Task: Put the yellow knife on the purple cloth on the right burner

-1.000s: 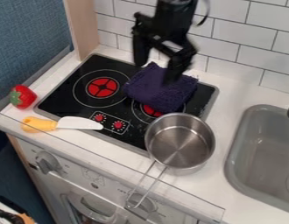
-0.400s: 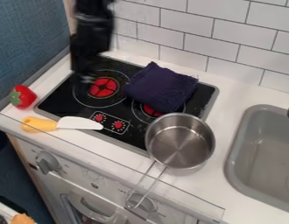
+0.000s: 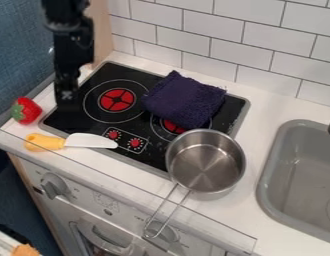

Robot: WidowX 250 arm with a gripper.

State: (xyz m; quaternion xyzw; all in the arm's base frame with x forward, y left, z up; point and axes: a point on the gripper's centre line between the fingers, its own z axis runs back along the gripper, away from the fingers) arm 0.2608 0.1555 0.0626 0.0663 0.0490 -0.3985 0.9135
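Note:
My gripper (image 3: 69, 107) hangs over the left edge of the black stove, above and behind the knife and apart from it. The knife (image 3: 45, 142), with a yellow handle and a white blade, lies on the white counter along the stove's front left; its blade tip reaches the stove's front edge. The dark purple cloth (image 3: 184, 100) is folded in a heap on the back right of the stove and covers part of the right burner (image 3: 173, 127).
A red strawberry (image 3: 26, 110) sits left of the stove. A metal pot (image 3: 206, 162) stands at the stove's front right, its handle pointing toward the front edge. The grey sink (image 3: 298, 180) is at the right, and the tiled wall rises behind.
My gripper has moved left and toward the front, from above the purple cloth to the stove's left side. The knife, cloth and pot have stayed put.

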